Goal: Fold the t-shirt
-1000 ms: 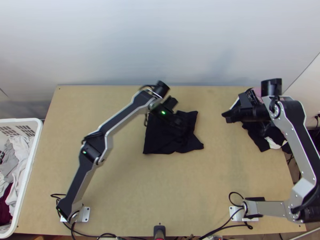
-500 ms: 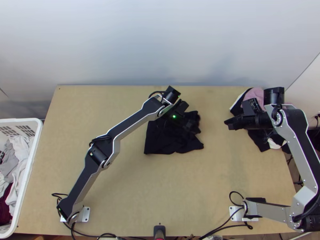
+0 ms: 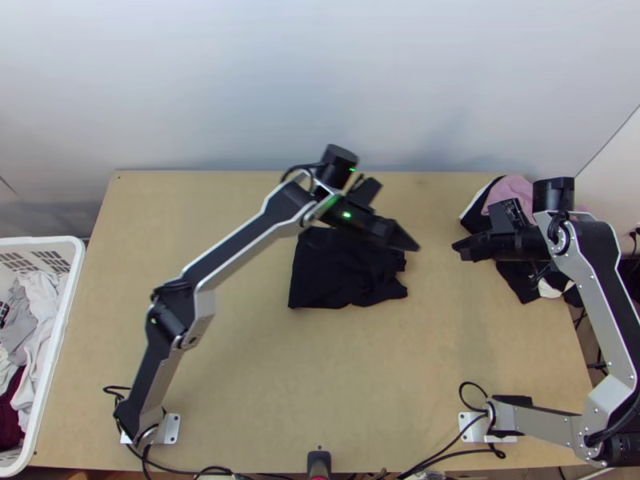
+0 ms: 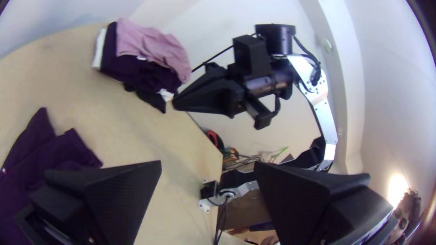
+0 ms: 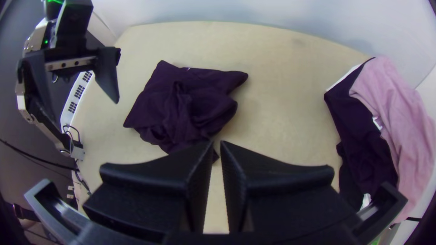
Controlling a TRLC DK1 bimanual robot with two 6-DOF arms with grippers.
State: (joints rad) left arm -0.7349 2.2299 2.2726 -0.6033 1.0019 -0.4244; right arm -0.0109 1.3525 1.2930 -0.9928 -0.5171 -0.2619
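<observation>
Dark fabric t-shirt (image 3: 340, 280) lies bunched toward the wooden table's (image 3: 320, 376) far edge — folding seemingly all ahead; black left gripper (image 4: 207, 164) open, black right gripper (image 5: 216, 143) closed.

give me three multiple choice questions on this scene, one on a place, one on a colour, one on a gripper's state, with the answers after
1. Where is the t-shirt?
A) in the laundry basket
B) on the table
C) on the floor

2. Which colour is on the clothes pile along with dark cloth?
A) green
B) yellow
C) pink

3. How are the left gripper's fingers?
A) apart
B) pressed together
C) clamped on a sleeve

1 B: the top view shows the dark garment lying on the wood.
2 C: pink cloth shows in the right wrist view.
3 A: the left wrist view shows a wide gap between them.
</observation>
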